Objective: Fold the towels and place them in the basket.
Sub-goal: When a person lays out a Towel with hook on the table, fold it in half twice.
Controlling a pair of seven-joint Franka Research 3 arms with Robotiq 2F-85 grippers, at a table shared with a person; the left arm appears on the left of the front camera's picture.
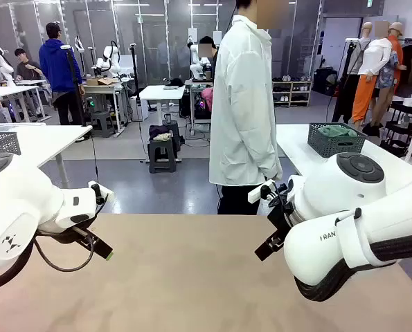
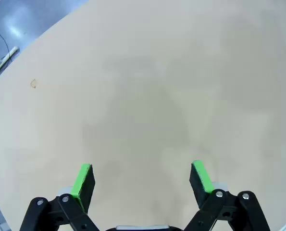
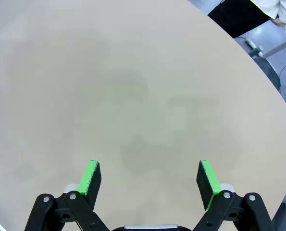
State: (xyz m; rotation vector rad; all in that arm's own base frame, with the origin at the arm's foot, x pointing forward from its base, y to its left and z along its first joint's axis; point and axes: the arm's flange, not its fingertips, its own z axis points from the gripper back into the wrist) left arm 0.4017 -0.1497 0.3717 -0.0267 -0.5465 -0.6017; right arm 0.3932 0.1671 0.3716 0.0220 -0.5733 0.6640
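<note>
Tan table (image 1: 192, 277): bare below my grippers. Left gripper (image 2: 143, 174): spread, holding nothing. Right gripper (image 3: 150, 174): likewise. Basket (image 1: 316, 142): far beyond right gripper, on next table, green cloth (image 1: 337, 131) inside, likely a towel. Folding apparently not begun.

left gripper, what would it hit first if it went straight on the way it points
Most likely the tabletop: the open left gripper aims at it with nothing between, though depth is unclear.

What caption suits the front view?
Both open, the left gripper and right gripper hover above the tan table; a person in a white coat stands opposite.
</note>
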